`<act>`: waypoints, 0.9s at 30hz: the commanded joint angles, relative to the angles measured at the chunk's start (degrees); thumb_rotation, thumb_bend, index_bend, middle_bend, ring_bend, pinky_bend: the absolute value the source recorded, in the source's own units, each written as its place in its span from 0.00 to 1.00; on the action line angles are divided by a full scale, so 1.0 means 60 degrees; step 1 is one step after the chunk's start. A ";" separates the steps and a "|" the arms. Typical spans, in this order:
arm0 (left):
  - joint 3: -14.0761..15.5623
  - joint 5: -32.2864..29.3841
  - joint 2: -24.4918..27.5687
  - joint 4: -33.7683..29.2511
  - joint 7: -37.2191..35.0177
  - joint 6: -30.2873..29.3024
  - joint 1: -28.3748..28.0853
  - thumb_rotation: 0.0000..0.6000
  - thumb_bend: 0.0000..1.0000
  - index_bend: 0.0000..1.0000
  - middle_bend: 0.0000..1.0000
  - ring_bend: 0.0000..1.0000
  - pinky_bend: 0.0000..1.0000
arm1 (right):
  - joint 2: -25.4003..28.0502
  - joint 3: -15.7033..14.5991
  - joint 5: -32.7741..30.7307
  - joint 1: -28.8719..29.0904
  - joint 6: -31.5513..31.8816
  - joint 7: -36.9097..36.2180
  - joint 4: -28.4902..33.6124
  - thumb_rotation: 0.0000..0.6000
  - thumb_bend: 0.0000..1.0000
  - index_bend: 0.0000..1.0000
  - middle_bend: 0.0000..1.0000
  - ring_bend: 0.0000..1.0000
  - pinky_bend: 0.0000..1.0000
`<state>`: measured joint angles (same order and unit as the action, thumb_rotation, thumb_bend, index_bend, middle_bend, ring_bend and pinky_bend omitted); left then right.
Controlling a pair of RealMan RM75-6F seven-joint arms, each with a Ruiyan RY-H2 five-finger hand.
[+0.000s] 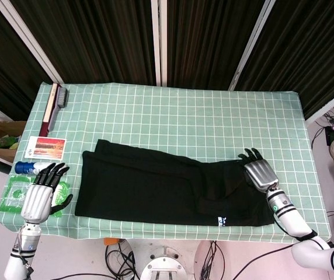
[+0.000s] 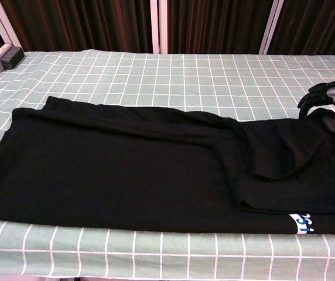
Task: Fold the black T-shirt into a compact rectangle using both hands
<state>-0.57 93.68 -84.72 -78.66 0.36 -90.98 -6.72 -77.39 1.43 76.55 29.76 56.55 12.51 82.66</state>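
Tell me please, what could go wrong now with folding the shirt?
1. The right hand is at the shirt's far right corner; whether it grips cloth is unclear, so a lift may slip.
2. The left hand hovers off the shirt above a green packet and might knock it.
3. The shirt's near edge lies along the table edge and could slide off.

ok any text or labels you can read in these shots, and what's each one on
Nothing reads clearly.
Black T-shirt: white tag with blue print at the front hem, partly hidden by the fold of the cloth; letters not legible.
Orange and white card on the green checked tablecloth: some dark print at its left end, too small to read.
Blue and white bottle: any label is too small to read.
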 commanded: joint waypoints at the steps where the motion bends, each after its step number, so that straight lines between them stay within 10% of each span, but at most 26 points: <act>1: -0.0004 -0.0010 0.0010 -0.0005 0.0012 -0.0034 0.0023 1.00 0.22 0.17 0.12 0.09 0.18 | 0.0021 -0.0191 0.0406 -0.0153 0.0332 -0.0097 0.0109 1.00 0.74 0.36 0.19 0.00 0.08; 18: 0.0025 0.0129 -0.0093 0.0009 0.0006 0.0039 -0.0090 1.00 0.22 0.17 0.12 0.09 0.18 | 0.0281 -0.1099 0.1776 -0.1542 0.2143 -0.0030 -0.0198 1.00 0.71 0.37 0.20 0.00 0.08; 27: 0.0048 0.0117 -0.0086 -0.0067 0.0073 0.0049 -0.0084 1.00 0.22 0.17 0.12 0.09 0.18 | -0.0171 -0.0795 0.2232 -0.1536 0.2563 -0.0538 -0.0754 1.00 0.30 0.35 0.19 0.00 0.08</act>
<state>-0.29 94.38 -85.24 -79.05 0.80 -90.68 -7.23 -78.11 -3.58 89.72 20.45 71.77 9.52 78.42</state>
